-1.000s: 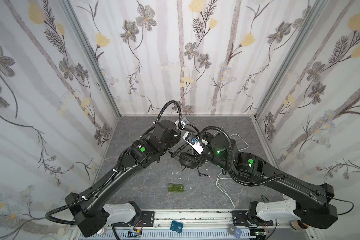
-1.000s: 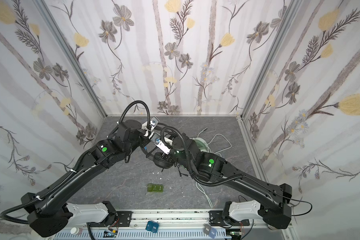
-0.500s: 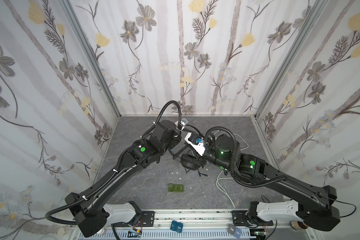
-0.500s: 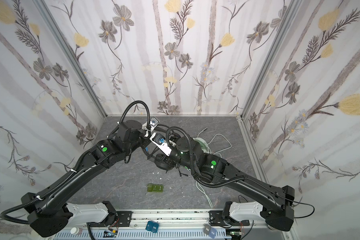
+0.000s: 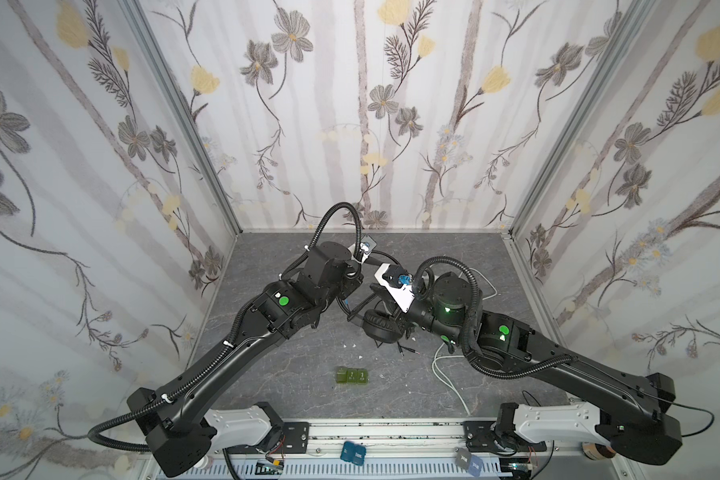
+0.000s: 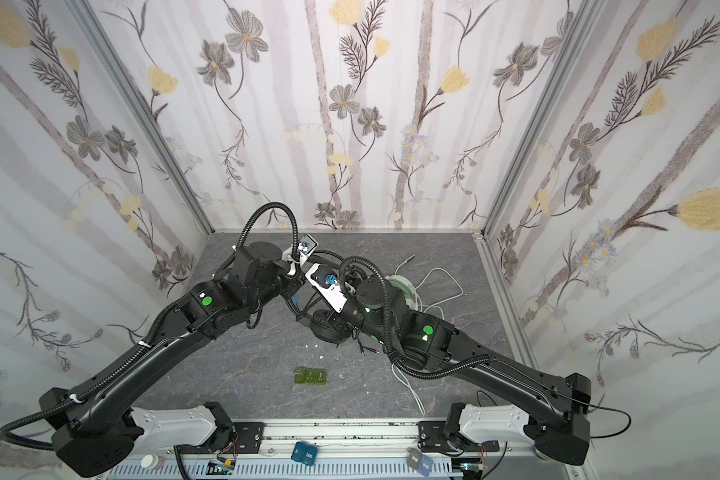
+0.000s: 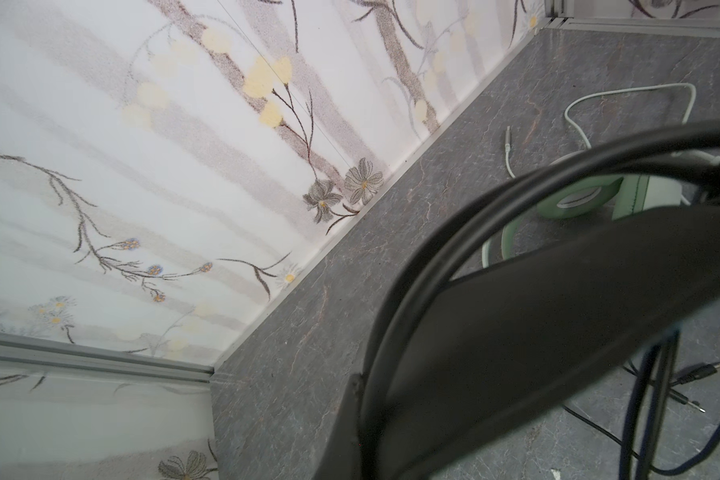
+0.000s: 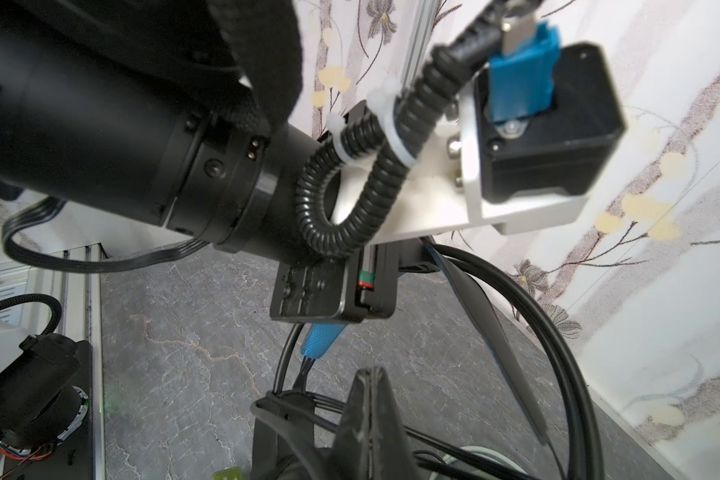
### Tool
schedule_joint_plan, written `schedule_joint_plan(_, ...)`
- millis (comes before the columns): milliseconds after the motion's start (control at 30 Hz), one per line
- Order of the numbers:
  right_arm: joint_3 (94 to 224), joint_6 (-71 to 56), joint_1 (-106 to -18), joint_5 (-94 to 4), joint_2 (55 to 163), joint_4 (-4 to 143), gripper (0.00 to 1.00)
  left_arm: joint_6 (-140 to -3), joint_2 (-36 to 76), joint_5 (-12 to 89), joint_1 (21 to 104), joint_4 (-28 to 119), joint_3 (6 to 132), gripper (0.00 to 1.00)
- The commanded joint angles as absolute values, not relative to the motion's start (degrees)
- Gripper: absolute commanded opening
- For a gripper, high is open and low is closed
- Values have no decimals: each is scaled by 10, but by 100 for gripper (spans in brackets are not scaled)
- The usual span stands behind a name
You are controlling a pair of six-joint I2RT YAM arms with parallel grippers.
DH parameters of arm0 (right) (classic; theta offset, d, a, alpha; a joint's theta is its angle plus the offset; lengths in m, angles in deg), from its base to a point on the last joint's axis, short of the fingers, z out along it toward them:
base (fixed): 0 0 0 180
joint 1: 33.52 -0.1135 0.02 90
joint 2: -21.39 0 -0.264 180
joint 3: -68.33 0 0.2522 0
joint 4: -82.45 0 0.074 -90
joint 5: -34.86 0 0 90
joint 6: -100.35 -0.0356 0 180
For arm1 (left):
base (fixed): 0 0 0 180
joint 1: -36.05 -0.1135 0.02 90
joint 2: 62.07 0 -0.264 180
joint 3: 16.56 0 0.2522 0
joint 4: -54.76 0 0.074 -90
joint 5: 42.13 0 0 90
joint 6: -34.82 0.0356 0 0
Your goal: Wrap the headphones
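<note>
The black headphones [image 5: 381, 328] hang well above the grey floor at the middle in both top views, one ear cup [image 6: 325, 328] facing up. My left gripper [image 6: 292, 291] is shut on their black headband [image 7: 516, 332], which fills the left wrist view; the blue inner band [image 8: 321, 340] shows just below that gripper [image 8: 333, 299]. My right gripper [image 8: 371, 374] is shut, fingers pressed flat together, with strands of the black cable [image 8: 304, 407] running behind them. The mint-green headphones [image 6: 400, 286] lie on the floor behind the right arm, their whitish cable [image 5: 445, 374] trailing forward.
Two black jack plugs [image 7: 707, 370] lie loose on the floor near the ear cup. A small green block strip [image 5: 352, 376] sits in front of the middle. The two wrists nearly touch, and flowered walls close in three sides.
The right arm has drifted slightly to the right and the ear cup has sunk a little toward the front. Both grippers stay shut.
</note>
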State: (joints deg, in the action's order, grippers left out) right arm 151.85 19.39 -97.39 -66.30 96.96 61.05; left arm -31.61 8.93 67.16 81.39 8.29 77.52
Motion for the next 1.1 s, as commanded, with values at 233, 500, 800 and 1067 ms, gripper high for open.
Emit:
schedule_joint_plan(233, 1534, 226, -958, -759, 992, 589, 0, -397, 124, 729, 869, 78, 800, 0)
schedule_joint_plan(500, 1475, 213, -918, -753, 881, 546, 0, -431, 230, 796, 927, -9, 912, 0)
schedule_joint_plan(800, 1365, 218, -863, -694, 763, 580, 1, -456, 274, 827, 960, -62, 975, 0)
schedule_joint_plan(1067, 1360, 263, -856, -729, 782, 606, 4, -379, 307, 835, 957, -105, 1013, 0)
